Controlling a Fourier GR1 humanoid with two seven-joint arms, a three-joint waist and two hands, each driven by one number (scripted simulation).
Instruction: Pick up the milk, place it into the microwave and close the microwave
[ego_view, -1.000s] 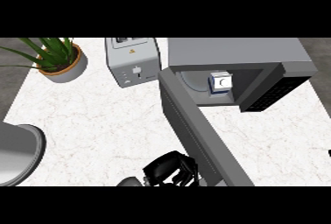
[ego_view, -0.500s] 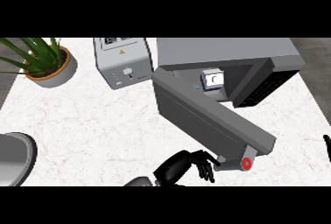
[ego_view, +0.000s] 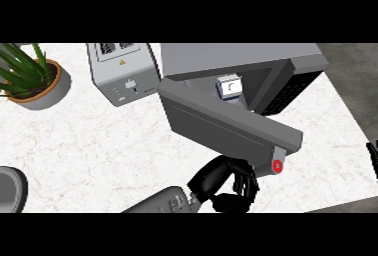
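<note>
Counter (ego_view: 96, 150): white marbled top; its right edge runs down past the microwave, with dark floor beyond it; the near right corner shows at the lower right.
Microwave (ego_view: 236, 57): grey box at the far right part of the counter, its cavity open toward the near side.
Microwave door (ego_view: 221, 122): swung out at a slant over the middle of the counter, hinge side toward the toaster, free end pointing at the near right corner; a red round mark sits on the handle end.
Milk (ego_view: 229, 88): small white carton standing upright inside the microwave cavity, just behind the door's upper edge.
Left hand (ego_view: 225, 182): black, at the near edge under the door's free end; fingers curled, closing on nothing visible, fingertips just beside the door.
Right hand (ego_view: 372, 157): only a dark sliver at the view's right edge, beyond the counter; finger state cannot be told.
Toaster (ego_view: 125, 70): grey, at the far edge, just left of the microwave.
Potted plant (ego_view: 33, 80): far left corner.
Grey round object (ego_view: 9, 190): cut off at the near left edge.
Open room: bare counter spreads from the door leftward to the plant.
</note>
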